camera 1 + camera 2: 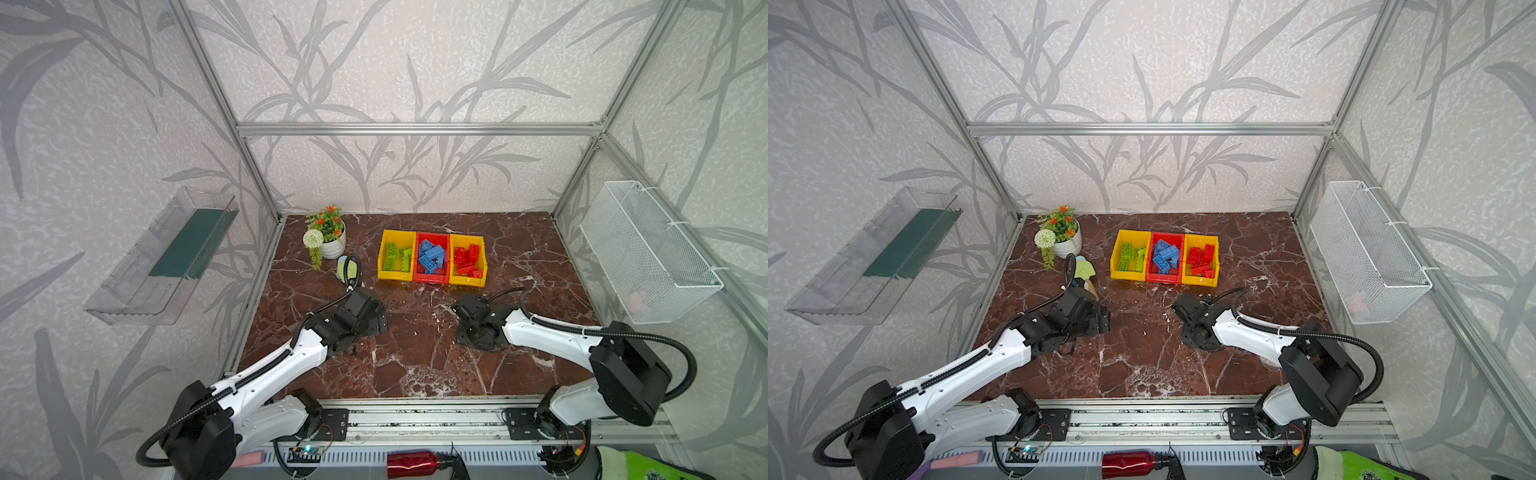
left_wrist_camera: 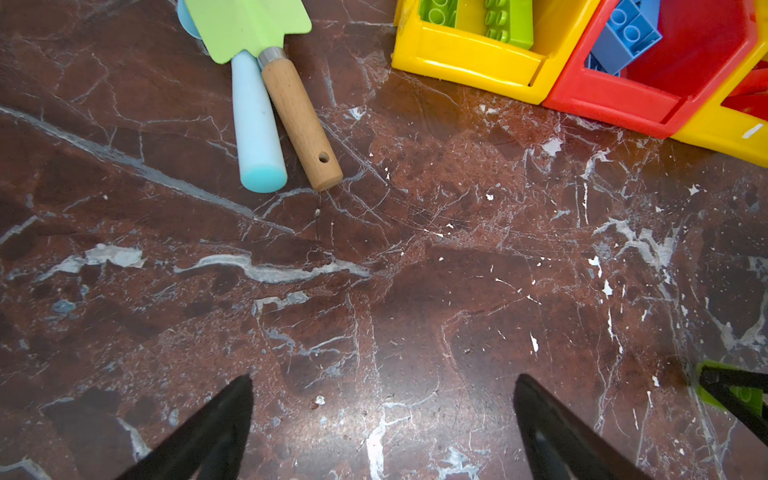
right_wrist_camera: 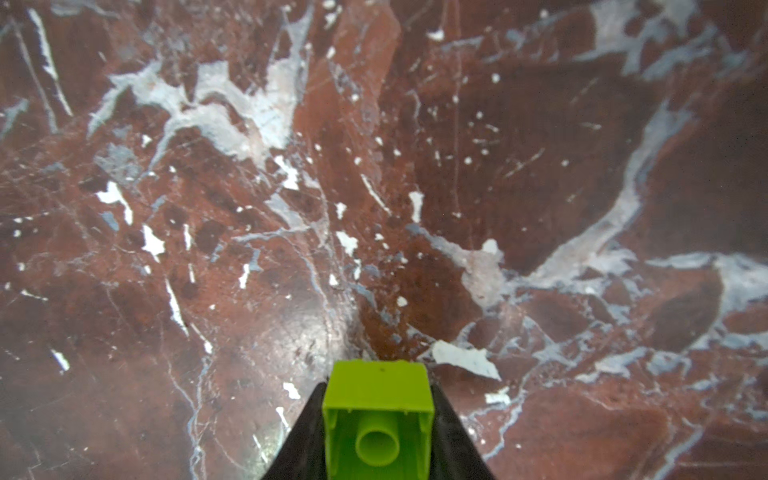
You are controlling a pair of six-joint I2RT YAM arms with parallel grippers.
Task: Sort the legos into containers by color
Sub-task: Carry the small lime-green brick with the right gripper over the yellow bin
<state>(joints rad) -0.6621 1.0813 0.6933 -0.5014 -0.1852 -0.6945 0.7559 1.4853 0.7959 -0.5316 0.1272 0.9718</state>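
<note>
Above the marble tabletop (image 3: 166, 249), right claw (image 3: 378, 388) clamps a green lego (image 3: 376, 399); left claw (image 2: 383, 378) stands wide apart.

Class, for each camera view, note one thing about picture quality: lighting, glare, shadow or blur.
In both top views, light is even and focus sharp, with only faint shadows on the table. In the left wrist view, glare streaks the yellow bin and the left gripper looks soft-edged. In the right wrist view, the table is blurred, with a bright sheen beside the held green brick.
</note>
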